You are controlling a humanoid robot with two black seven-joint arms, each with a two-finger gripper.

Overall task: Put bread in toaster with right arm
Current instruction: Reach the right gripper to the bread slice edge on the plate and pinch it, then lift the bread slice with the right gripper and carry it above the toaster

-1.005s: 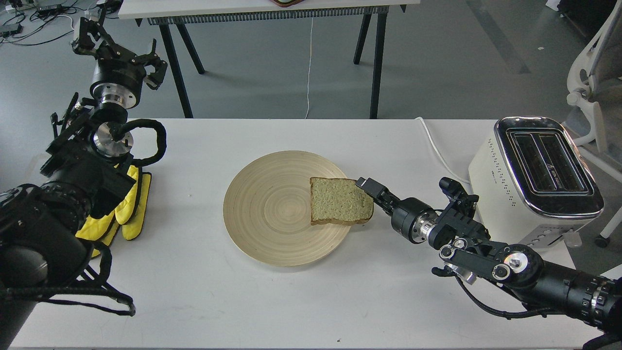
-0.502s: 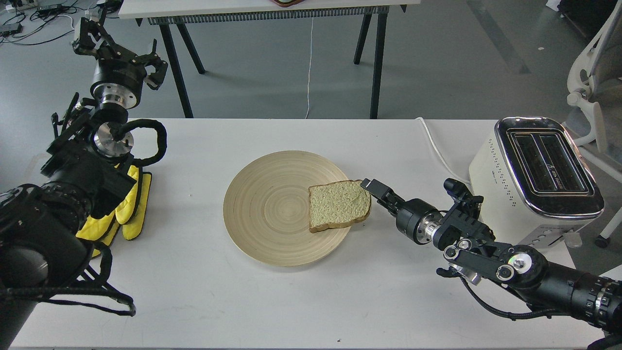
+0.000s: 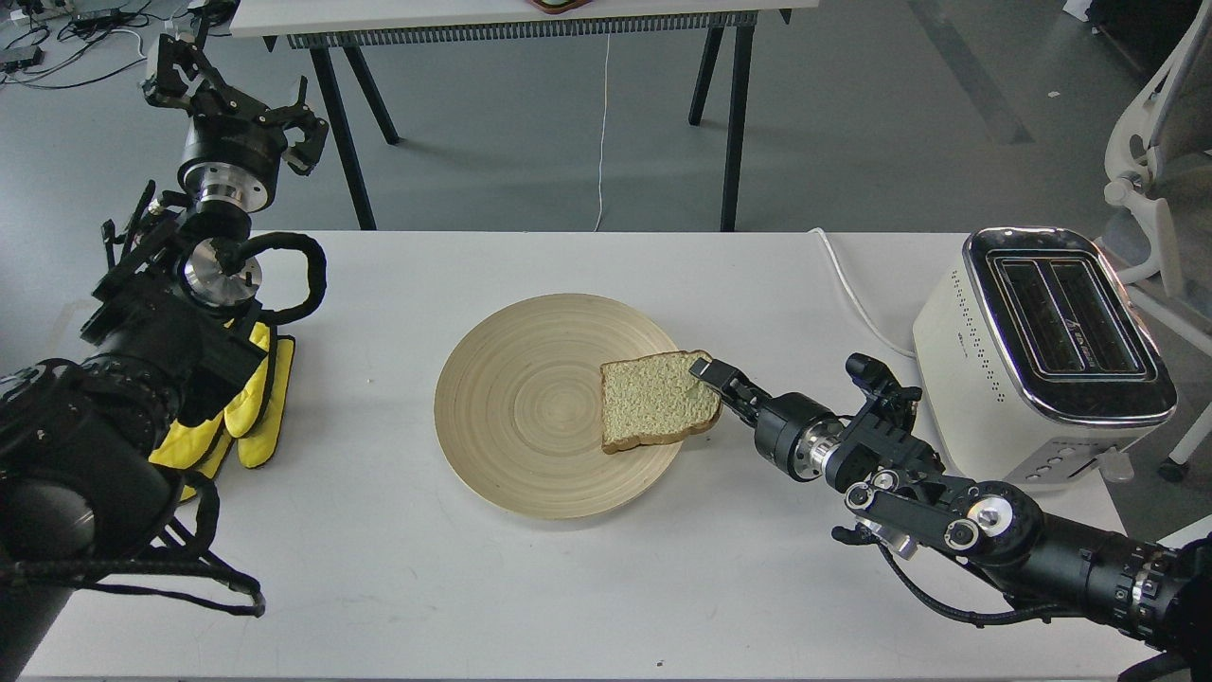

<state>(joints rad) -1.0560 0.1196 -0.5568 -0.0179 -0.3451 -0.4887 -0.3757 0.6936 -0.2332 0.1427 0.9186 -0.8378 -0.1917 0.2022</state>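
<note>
The bread (image 3: 655,400) lies on the right edge of the round wooden plate (image 3: 516,407), its right side over the plate's rim. My right gripper (image 3: 712,379) reaches in low from the right. One black finger (image 3: 705,368) lies over the bread's upper right corner. The other finger is hidden, so I cannot tell whether the jaws are closed on the slice. The cream-white toaster (image 3: 1042,350) stands at the table's right end, both slots empty, to the right of my right arm. My left gripper (image 3: 237,99) is raised at the far left, open and empty.
Yellow mitts (image 3: 251,417) lie at the left under my left arm. The toaster's white cord (image 3: 852,294) runs over the table behind my right arm. A second table (image 3: 530,19) stands behind, and a white chair (image 3: 1150,170) is at the far right.
The bread turned a little and its right side shifted. My right gripper first drew back to the right, then moved left again, so one finger now overlaps the bread's corner. My left arm stayed still.
</note>
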